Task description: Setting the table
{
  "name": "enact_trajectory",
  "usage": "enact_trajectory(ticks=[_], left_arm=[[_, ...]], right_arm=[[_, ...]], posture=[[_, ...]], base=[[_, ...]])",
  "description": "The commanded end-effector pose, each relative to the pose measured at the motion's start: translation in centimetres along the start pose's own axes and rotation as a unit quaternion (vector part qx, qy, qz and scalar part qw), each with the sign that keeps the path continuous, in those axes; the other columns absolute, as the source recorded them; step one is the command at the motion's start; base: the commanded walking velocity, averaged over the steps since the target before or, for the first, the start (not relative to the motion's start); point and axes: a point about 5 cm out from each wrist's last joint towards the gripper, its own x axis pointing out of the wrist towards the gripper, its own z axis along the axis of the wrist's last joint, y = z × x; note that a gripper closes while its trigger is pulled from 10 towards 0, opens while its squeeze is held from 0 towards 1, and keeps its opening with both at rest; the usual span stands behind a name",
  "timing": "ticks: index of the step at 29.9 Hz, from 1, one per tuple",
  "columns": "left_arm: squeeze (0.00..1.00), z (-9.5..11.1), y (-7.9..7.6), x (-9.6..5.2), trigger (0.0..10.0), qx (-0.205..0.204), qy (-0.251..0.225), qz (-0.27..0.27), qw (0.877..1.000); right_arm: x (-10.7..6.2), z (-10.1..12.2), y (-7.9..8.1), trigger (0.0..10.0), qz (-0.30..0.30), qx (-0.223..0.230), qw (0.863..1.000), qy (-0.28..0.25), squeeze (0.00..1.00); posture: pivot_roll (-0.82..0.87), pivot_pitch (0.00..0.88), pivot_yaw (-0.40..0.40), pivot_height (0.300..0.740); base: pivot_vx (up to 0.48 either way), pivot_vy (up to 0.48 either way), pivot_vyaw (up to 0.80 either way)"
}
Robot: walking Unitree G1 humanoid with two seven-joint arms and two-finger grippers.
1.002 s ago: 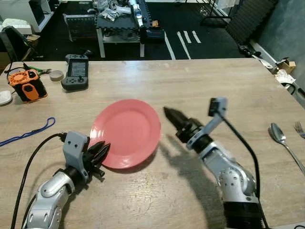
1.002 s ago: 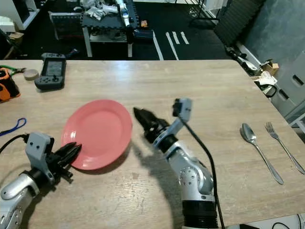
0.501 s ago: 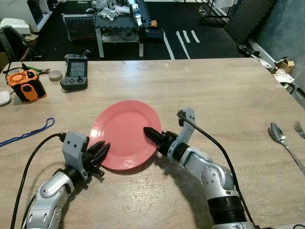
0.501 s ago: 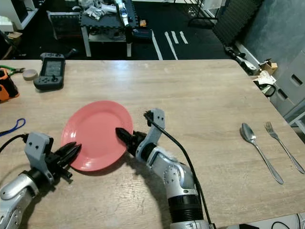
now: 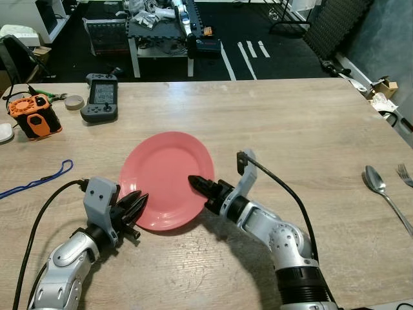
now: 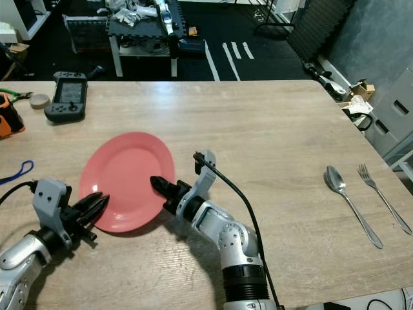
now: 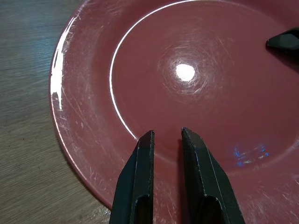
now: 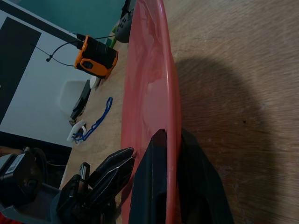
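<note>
A red plate point(image 5: 164, 171) lies on the wooden table point(image 5: 290, 123) in front of me. My right gripper point(image 5: 193, 182) reaches in from the right, low over the table. It is shut on the plate's right rim, which shows pinched between the two black fingers point(image 8: 156, 154) in the right wrist view. My left gripper point(image 5: 139, 201) rests at the plate's near-left rim. Its fingers point(image 7: 140, 163) lie side by side over the plate point(image 7: 187, 70), a narrow gap apart, holding nothing.
A spoon point(image 5: 381, 187) and a fork point(image 5: 405, 174) lie at the table's right edge. At the far left are a grey handheld controller point(image 5: 102, 97), an orange device point(image 5: 35, 116), a tape roll point(image 5: 76, 101) and a blue cord point(image 5: 39, 177).
My right gripper has come down from beside the plate and closed on its right rim. The plate has shifted slightly left. The left gripper has stayed put.
</note>
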Motion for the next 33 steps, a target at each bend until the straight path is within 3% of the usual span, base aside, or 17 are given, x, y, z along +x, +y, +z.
enact_trajectory(ticks=[1,6,7,8,9,10,11,12,13,15,16,21,22,27,28,29,33], left_arm=[[0.00,-1.9,0.1,-0.6,10.0,-0.015,0.048,0.009,0.999],[0.00,0.8,0.0,-0.1,10.0,0.021,0.006,0.014,1.000],[0.00,3.3,-0.1,0.2,10.0,0.047,-0.035,0.020,0.998],[0.00,5.5,-0.3,0.2,10.0,0.043,-0.073,0.010,0.996],[0.00,5.5,-0.3,0.2,10.0,0.043,-0.073,0.010,0.996],[1.00,7.7,-0.5,0.3,10.0,0.041,-0.110,0.002,0.993],[1.00,11.4,-0.8,0.2,10.0,0.060,-0.166,-0.004,0.984],[1.00,11.4,-0.8,0.2,10.0,0.060,-0.166,-0.004,0.984],[1.00,13.0,-0.8,0.2,10.0,0.071,-0.188,0.000,0.980],[1.00,16.2,-0.9,0.2,10.0,0.081,-0.227,0.005,0.970],[0.00,17.5,-1.1,0.0,10.0,0.075,-0.245,0.001,0.967],[0.00,20.6,-1.7,-0.6,10.0,0.043,-0.294,-0.035,0.954],[0.00,21.1,-1.8,-0.7,10.0,0.025,-0.302,-0.035,0.952],[0.00,17.9,-0.9,0.3,10.0,0.011,-0.238,0.037,0.971],[0.00,17.9,-0.9,0.3,10.0,0.011,-0.238,0.037,0.971],[0.00,16.6,-0.8,0.6,10.0,0.002,-0.216,0.065,0.974],[0.00,14.4,-0.5,0.8,10.0,0.011,-0.170,0.112,0.979]], right_arm=[[-0.4,-0.2,-0.6,0.0,-0.018,-0.001,1.000,0.004,0.00],[-0.5,0.0,-0.7,0.0,-0.023,-0.009,1.000,-0.005,0.00],[-0.8,0.4,-0.5,0.0,-0.010,-0.021,0.999,-0.023,0.00],[-1.0,0.8,-0.1,0.0,0.005,-0.038,0.998,-0.041,0.00],[-1.0,0.8,-0.1,0.0,0.005,-0.038,0.998,-0.041,0.00],[-1.2,1.3,0.3,0.0,0.016,-0.069,0.996,-0.056,0.00],[-1.6,2.1,1.2,7.9,0.038,-0.112,0.989,-0.085,0.00],[-1.6,2.1,1.2,7.9,0.038,-0.112,0.989,-0.085,0.00],[-1.8,2.5,1.5,10.0,0.041,-0.116,0.987,-0.102,0.00],[-2.3,4.0,2.0,10.0,0.042,-0.135,0.979,-0.149,0.00],[-2.6,4.7,2.1,10.0,0.035,-0.145,0.974,-0.170,0.00],[-3.8,7.8,2.4,10.0,0.003,-0.183,0.952,-0.246,0.00],[-4.6,9.3,2.1,10.0,-0.025,-0.202,0.938,-0.281,0.00],[-6.8,12.5,1.8,10.0,-0.092,-0.232,0.899,-0.359,0.00],[-6.8,12.5,1.8,10.0,-0.092,-0.232,0.899,-0.359,0.00],[-7.4,13.0,1.6,10.0,-0.122,-0.247,0.886,-0.373,0.00],[-8.7,13.5,0.7,10.0,-0.182,-0.243,0.861,-0.408,0.00]], posture=[[0.04,0.092,0.014,0.740],[0.05,0.094,0.013,0.740],[0.05,0.097,0.013,0.740],[0.05,0.098,0.012,0.740],[0.05,0.098,0.012,0.740],[0.05,0.098,0.013,0.740],[0.06,0.097,0.013,0.740],[0.06,0.097,0.013,0.740],[0.06,0.097,0.016,0.740],[0.06,0.094,0.023,0.740],[0.06,0.093,0.027,0.740],[0.06,0.090,0.038,0.740],[0.06,0.091,0.040,0.740],[0.05,0.084,0.051,0.740],[0.05,0.084,0.051,0.740],[0.05,0.082,0.054,0.740],[0.05,0.079,0.064,0.740]], base=[[0.000,0.000,0.00],[0.000,0.000,0.00],[0.000,0.000,0.00],[0.000,0.000,0.00],[0.000,0.000,0.00],[0.000,0.000,0.00],[0.000,0.000,0.00],[0.000,0.000,0.00],[0.000,0.000,0.00],[0.000,0.000,0.00],[0.000,0.000,0.00],[0.000,0.000,0.00],[0.000,0.000,0.00],[0.000,0.000,0.00],[0.000,0.000,0.00],[0.000,0.000,0.00],[0.000,0.000,0.00]])
